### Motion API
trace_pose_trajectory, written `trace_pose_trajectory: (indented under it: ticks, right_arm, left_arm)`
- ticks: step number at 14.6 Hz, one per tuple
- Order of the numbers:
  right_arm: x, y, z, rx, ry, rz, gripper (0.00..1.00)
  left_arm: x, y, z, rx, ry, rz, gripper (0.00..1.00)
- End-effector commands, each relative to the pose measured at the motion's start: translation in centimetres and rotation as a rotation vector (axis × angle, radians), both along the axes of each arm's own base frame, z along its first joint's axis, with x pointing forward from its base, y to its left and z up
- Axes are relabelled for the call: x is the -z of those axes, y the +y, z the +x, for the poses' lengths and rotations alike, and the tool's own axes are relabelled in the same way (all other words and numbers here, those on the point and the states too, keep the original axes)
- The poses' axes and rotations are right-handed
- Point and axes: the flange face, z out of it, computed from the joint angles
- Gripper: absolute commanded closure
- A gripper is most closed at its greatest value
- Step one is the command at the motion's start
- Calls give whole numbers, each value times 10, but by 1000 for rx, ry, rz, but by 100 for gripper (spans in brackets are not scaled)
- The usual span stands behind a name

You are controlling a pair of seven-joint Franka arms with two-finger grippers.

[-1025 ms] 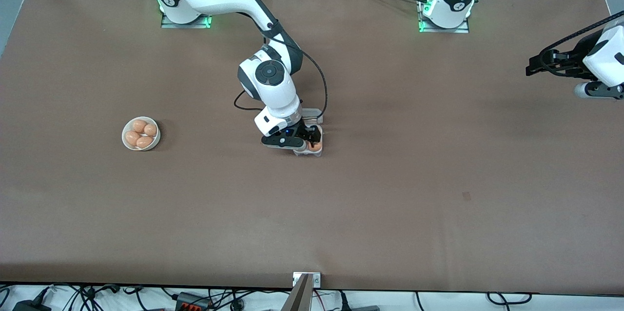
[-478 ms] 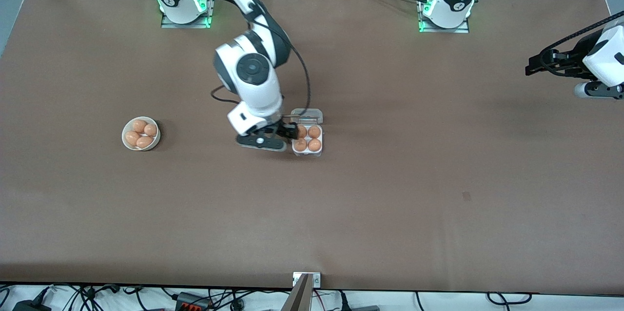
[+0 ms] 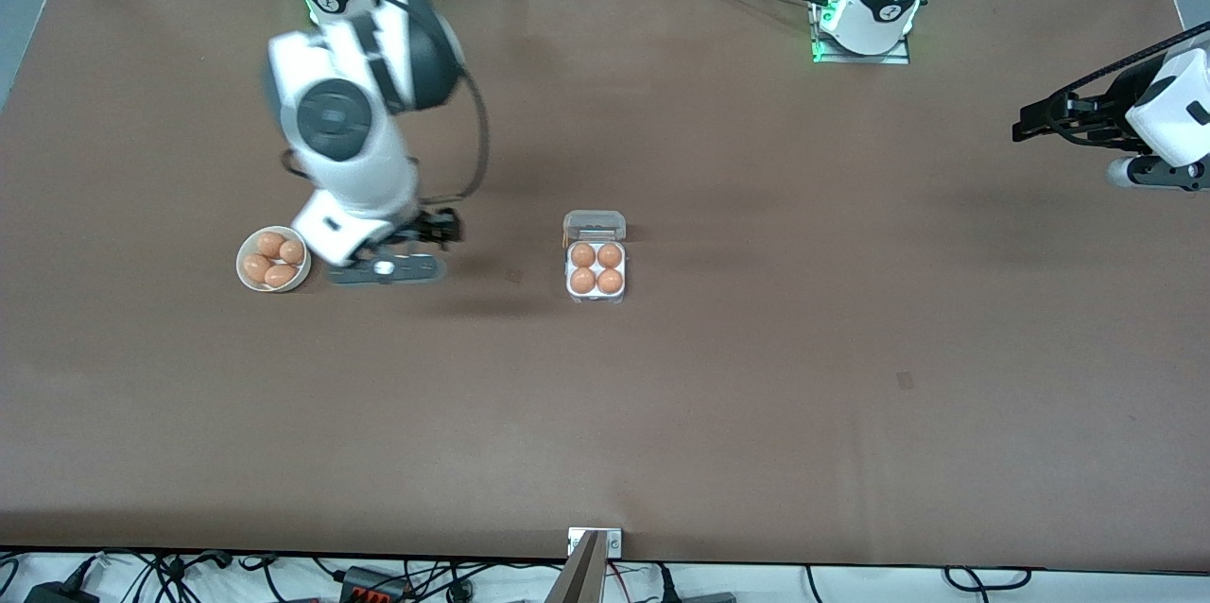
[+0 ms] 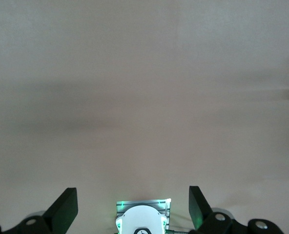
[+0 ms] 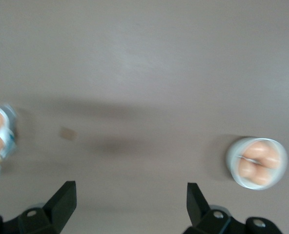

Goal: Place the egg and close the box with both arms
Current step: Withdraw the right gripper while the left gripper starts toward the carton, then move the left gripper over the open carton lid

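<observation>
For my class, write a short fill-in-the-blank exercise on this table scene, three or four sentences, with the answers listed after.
1. The box holds ____ eggs.
2. The box's clear lid stands ____.
3. The spare eggs lie in a round white ____.
4. The right gripper, jaws open, hangs over the table between the box and the ____.

The left gripper waits, jaws open, over the left arm's end of the table.

Answers: four; open; bowl; bowl

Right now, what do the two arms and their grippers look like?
Both arms are glossy white with dark grey joint bands and black cables. The right gripper and left gripper are black, with two wedge-shaped fingers. Green lights glow at both bases.
</observation>
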Motion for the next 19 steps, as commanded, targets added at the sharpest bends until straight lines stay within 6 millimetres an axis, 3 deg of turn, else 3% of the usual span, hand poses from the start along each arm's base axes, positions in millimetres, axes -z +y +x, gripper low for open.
trace_pose_trajectory:
  ticks: [1,3,4,5,8,9,11,13,16,19]
  right_arm:
    - [-63,-89,-9,-62,48,55,0]
    - [-90,-143,-24,-98,131,80,0]
    - [-98,-157,-36,-110,184,89,0]
    - [-99,-186,-44,-51,239,93,0]
    - [-122,-256,-37,43,104,126,0]
    - [-146,-269,-42,60,26,137,0]
    - [-166,-266,-57,49,6,108,0]
    - [-162,-277,-73,103,32,84,0]
    - [-160,-259,-67,119,-2,91,0]
    - [-154,-258,-63,141,9,123,0]
  left_arm:
    - [-3,-8,2,19,16,-62,9]
    - [-2,-12,0,21,33,-89,26]
    - [-2,-17,-1,25,43,-110,34]
    - [-2,-23,-2,31,48,-128,41]
    - [0,-69,-4,102,67,-135,51]
    - [2,-84,-5,128,72,-140,51]
    - [2,-120,-9,142,82,-139,51]
    - [0,-156,-15,91,101,-148,49]
    - [6,-207,-10,99,121,-139,47]
    - [19,-268,-11,103,130,-110,46]
